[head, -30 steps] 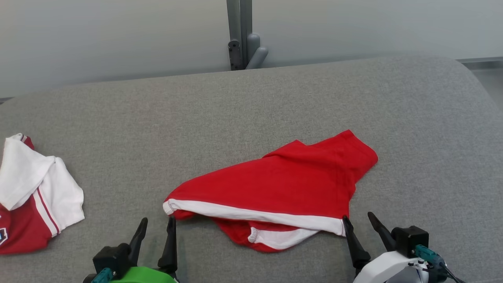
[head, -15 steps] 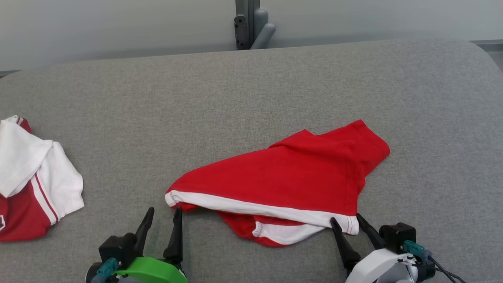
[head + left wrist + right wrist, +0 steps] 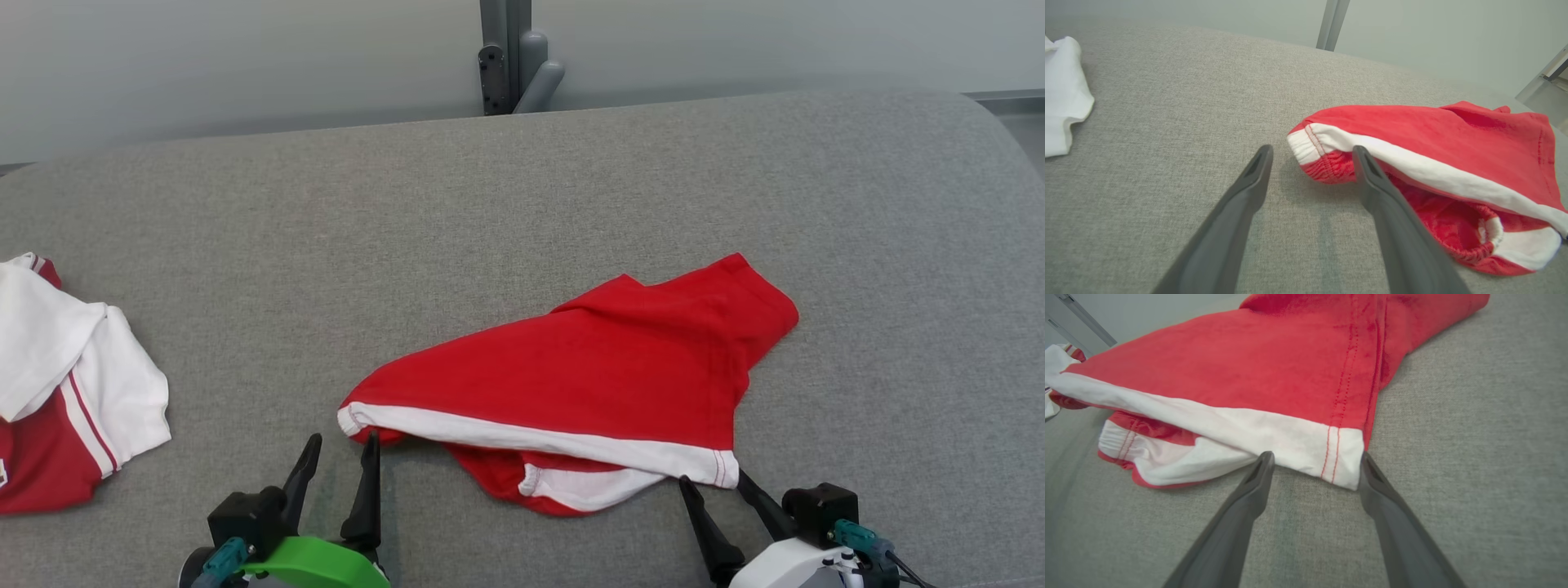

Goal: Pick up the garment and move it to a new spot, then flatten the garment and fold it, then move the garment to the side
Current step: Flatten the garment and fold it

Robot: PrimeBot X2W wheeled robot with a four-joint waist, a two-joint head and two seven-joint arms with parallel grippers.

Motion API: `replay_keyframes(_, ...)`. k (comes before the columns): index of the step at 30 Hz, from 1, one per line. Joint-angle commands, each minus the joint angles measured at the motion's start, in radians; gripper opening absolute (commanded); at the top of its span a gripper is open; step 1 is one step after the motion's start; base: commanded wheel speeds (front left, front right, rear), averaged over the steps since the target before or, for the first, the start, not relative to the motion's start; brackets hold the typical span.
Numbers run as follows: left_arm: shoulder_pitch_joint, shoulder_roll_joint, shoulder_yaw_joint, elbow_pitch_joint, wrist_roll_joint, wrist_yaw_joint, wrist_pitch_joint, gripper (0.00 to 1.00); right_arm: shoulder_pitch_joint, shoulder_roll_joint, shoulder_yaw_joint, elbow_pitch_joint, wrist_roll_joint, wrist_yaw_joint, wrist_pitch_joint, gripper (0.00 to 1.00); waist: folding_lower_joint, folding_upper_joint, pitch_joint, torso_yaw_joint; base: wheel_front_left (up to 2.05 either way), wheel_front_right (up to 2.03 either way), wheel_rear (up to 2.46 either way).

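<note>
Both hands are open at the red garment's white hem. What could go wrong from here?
The left hand stands just short of the red garment, with only the hem's corner ahead of its fingers. Closing here might nip too little cloth, which could slip on lifting.
Near the right hand, a second bunched layer lies under the white hem. A grasp may catch one layer only, leaving the garment twisted.

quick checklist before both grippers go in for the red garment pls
1. Jaws of the left gripper open: ok.
2. Jaws of the right gripper open: ok.
3. Left end of the white band lined up between the left jaws: ok.
4. Right end of the band between the right jaws: ok.
5. The red garment lying flat: not ok, a layer is bunched underneath.
6. The other garment apart from it: ok.
</note>
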Motion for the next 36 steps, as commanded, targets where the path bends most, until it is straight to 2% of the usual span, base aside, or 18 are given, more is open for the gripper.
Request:
replay_keyframes(1,0.003,0.003,0.003,0.001,0.000,-0.003,0.001,1.00,0.009,-0.003,0.004,-0.004,0.010,-0.001,0.000,0.99,0.0000,0.0001,-0.001,-0.003,0.00,0.00,0.00)
replay_keyframes(5,0.003,0.003,0.000,-0.001,-0.003,-0.003,0.001,1.00,0.003,-0.001,0.008,-0.009,0.022,-0.001,0.000,0.76,0.0000,0.0001,-0.002,-0.004,0.00,0.00,0.00)
replay_keyframes(7,0.005,0.003,-0.003,-0.001,-0.005,-0.003,0.001,1.00,-0.002,0.000,0.005,-0.011,0.028,-0.001,0.000,0.49,0.0000,0.0001,-0.001,-0.002,0.00,0.00,0.00)
replay_keyframes(8,0.006,0.003,-0.004,-0.001,-0.007,-0.003,0.001,1.00,-0.005,0.002,0.005,-0.014,0.033,-0.001,0.000,0.46,0.0000,0.0001,0.000,-0.001,0.00,0.00,0.00)
replay_keyframes(9,0.007,0.003,-0.005,0.000,-0.006,-0.003,0.001,1.00,-0.006,0.003,0.005,-0.013,0.035,-0.001,0.000,0.37,0.0000,0.0001,0.000,0.000,0.00,0.00,0.00)
replay_keyframes(10,0.009,0.003,-0.005,-0.001,-0.006,-0.003,0.001,1.00,-0.008,0.002,0.003,-0.013,0.038,-0.001,0.000,0.18,0.0000,0.0001,0.000,0.001,0.00,0.00,0.00)
replay_keyframes(12,0.010,0.003,-0.004,-0.002,-0.007,-0.003,0.001,1.00,-0.010,0.004,-0.007,-0.018,0.046,-0.001,0.000,0.00,0.0000,0.0001,0.002,0.004,0.00,0.00,0.00)
replay_keyframes(22,0.015,0.003,-0.026,-0.005,-0.034,-0.003,0.001,1.00,0.004,-0.008,-0.091,-0.050,0.016,-0.001,0.000,0.00,0.0000,0.0001,-0.002,0.000,0.00,0.00,0.00)
replay_keyframes(36,0.001,0.021,-0.102,0.046,-0.218,-0.003,0.001,1.00,0.000,0.004,-0.131,-0.058,-0.008,-0.001,0.000,0.00,0.0000,0.0001,-0.001,-0.011,0.00,0.00,0.00)
